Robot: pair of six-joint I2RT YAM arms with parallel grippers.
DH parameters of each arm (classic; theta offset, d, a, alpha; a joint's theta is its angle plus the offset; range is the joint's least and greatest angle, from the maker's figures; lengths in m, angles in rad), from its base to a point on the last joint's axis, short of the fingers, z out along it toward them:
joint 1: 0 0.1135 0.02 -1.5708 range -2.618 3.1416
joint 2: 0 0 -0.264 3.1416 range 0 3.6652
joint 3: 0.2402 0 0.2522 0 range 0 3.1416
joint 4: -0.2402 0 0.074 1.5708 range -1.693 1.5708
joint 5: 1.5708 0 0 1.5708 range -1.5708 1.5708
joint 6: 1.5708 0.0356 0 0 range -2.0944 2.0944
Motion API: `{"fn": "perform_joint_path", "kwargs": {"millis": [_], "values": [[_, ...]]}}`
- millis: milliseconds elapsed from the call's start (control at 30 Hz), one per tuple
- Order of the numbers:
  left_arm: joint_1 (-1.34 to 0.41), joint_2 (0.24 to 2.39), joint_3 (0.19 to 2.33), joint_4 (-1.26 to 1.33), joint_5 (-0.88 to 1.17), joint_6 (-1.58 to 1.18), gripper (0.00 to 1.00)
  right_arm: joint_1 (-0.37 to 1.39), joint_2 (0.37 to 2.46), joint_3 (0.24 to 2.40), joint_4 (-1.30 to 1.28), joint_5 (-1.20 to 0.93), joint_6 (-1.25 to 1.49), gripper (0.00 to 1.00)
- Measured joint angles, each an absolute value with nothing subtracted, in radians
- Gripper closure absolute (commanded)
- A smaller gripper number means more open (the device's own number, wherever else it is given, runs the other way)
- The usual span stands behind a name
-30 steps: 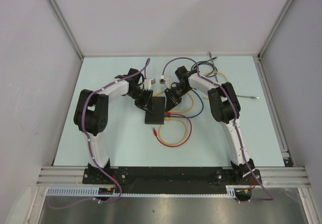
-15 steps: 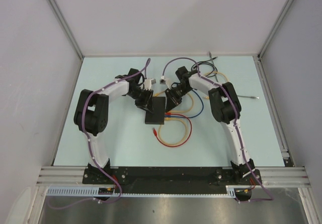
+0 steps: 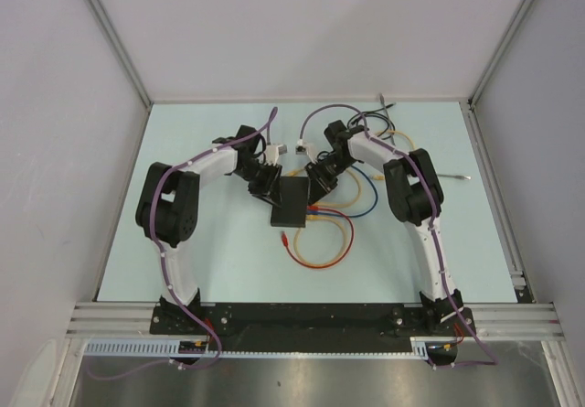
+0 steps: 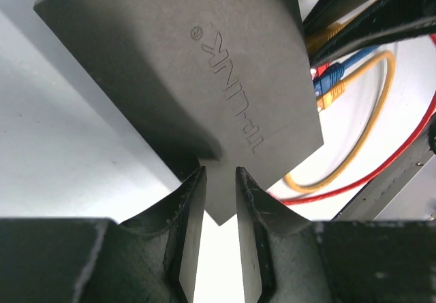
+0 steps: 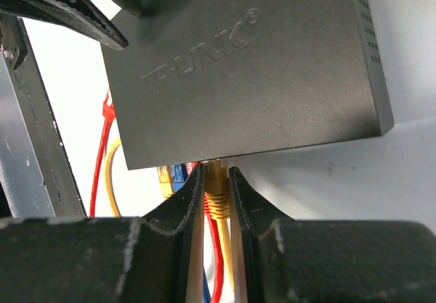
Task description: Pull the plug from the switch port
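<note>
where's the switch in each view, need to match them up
top external: the switch lies mid-table, between the left tool and the right tool.
left wrist: the switch fills the upper middle, one corner between the left tool's fingers.
right wrist: the switch fills the top, with the right tool shut on a yellow plug at its edge.
shared landmark: the red cable.

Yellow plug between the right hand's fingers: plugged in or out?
In, it seems: the yellow plug enters the switch at its edge, right hand clamped on it.
</note>
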State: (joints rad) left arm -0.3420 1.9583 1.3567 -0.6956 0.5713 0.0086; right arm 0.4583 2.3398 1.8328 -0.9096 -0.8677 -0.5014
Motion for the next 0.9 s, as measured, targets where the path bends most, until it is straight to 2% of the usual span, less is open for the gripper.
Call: {"fn": "perform_joint_path", "kwargs": {"millis": [233,333,367,400,433,467,567,633,767,900], "values": [[-0.342,1.958,1.354,-0.693,0.577,0.009,0.68,0.451,2.342,1.836,-0.922,-0.862,-0.527,1.0],[-0.342,1.958,1.354,-0.692,0.577,0.009,0.81,0.45,2.341,1.825,-0.918,-0.873,-0.545,1.0],[-0.342,1.958,1.354,-0.693,0.574,0.011,0.97,0.449,2.34,1.821,-0.914,-0.878,-0.548,0.96],[-0.341,1.959,1.354,-0.693,0.575,0.017,1.0,0.447,2.339,1.818,-0.912,-0.883,-0.55,0.91],[-0.341,1.959,1.354,-0.696,0.58,0.021,1.0,0.446,2.339,1.817,-0.912,-0.884,-0.55,0.84],[-0.34,1.961,1.354,-0.699,0.59,0.029,1.0,0.444,2.339,1.816,-0.913,-0.885,-0.548,0.72],[-0.34,1.961,1.354,-0.702,0.655,0.037,1.0,0.436,2.342,1.817,-0.92,-0.888,-0.526,0.59],[-0.342,1.961,1.354,-0.71,0.682,0.038,1.0,0.424,2.354,1.821,-0.92,-0.892,-0.505,0.57],[-0.345,1.987,1.354,-0.723,0.69,0.045,1.0,0.398,2.364,1.831,-0.938,-0.907,-0.477,0.61],[-0.344,2.019,1.366,-0.747,0.734,0.036,1.0,0.391,2.369,1.832,-0.939,-0.91,-0.458,0.59]]}}
